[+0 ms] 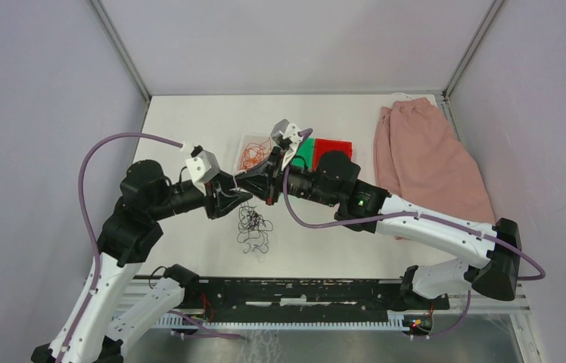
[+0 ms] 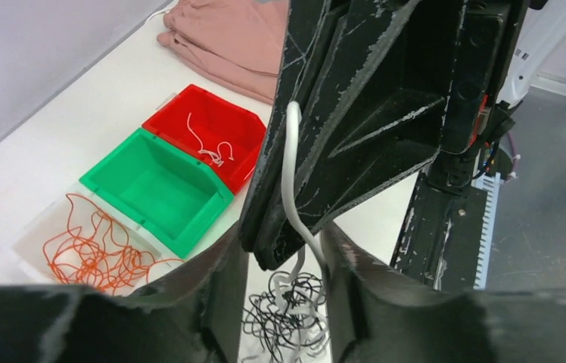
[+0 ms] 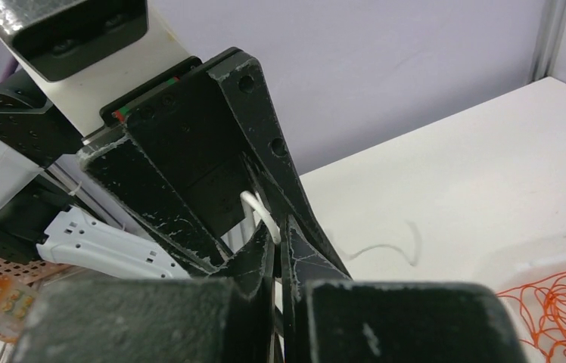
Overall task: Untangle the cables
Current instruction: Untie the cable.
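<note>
left hand [image 2: 284,249] spread around right hand [image 3: 278,242] pinching a white cable [image 2: 289,166].

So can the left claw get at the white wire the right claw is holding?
Probably yes. The white wire hangs from the shut right claw down between the left claw's open fingers, toward the black wires below. Nothing else sits between them.

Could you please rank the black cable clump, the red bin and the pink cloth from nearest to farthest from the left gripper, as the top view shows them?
1. black cable clump, just on the near side of the left gripper.
2. red bin, to the right and farther back.
3. pink cloth, far right.
</note>
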{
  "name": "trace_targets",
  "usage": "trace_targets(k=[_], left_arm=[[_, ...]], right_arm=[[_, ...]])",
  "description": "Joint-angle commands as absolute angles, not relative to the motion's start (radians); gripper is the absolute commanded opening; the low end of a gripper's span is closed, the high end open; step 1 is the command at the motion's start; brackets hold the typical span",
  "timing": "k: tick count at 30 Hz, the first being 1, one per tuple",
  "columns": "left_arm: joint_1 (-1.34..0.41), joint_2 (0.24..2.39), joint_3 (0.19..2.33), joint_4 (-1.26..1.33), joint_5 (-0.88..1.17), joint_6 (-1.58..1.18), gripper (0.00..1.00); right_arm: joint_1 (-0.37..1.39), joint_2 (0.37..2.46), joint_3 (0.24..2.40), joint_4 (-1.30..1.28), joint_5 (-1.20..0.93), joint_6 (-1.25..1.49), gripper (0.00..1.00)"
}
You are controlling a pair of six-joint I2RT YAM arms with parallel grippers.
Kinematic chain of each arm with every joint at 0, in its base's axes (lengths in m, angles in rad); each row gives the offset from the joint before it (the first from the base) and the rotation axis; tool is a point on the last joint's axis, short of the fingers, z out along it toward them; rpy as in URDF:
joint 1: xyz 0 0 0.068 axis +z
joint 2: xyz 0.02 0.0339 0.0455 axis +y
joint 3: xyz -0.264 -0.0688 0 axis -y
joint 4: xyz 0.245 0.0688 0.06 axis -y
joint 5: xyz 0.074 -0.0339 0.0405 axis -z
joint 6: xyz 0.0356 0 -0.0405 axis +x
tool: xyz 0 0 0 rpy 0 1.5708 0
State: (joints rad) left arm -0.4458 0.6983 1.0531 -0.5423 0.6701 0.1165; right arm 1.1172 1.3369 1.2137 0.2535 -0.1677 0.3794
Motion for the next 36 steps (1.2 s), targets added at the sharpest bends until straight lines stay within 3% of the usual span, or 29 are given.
trace_targets(k=[1,5,9,12,19,27,36], left_arm=[[-0.446,0.708,1.068,-0.497,0.746,0.064,0.39],[-0.447,0.719,1.111,-0.543,0.807,0.071,0.17],[-0.446,0.728,1.155,-0.620,0.811,0.130,0.03],[-0.446,0.723,1.173,-0.635,0.796,0.176,0.03],[-0.446,0.759,1.246,-0.652,0.816,0.198,0.03],[-0.445,0.780,1.282,-0.652,0.836,0.190,0.03],[-0.446,0.794,1.319,-0.675,0.854,0.186,0.03]], right_arm=[[1.115,1.334,1.270,0.312,-0.201,0.413,0.01],[1.117,1.316,1.252,0.280,-0.167,0.400,0.09],[1.111,1.275,1.204,0.260,-0.134,0.388,0.50],[1.105,1.226,1.132,0.268,-0.127,0.387,0.59],[1.104,1.124,0.920,0.315,-0.160,0.377,0.59],[1.103,1.216,0.946,0.269,-0.237,0.322,0.54],[1.105,1.278,0.999,0.308,-0.249,0.323,0.35]])
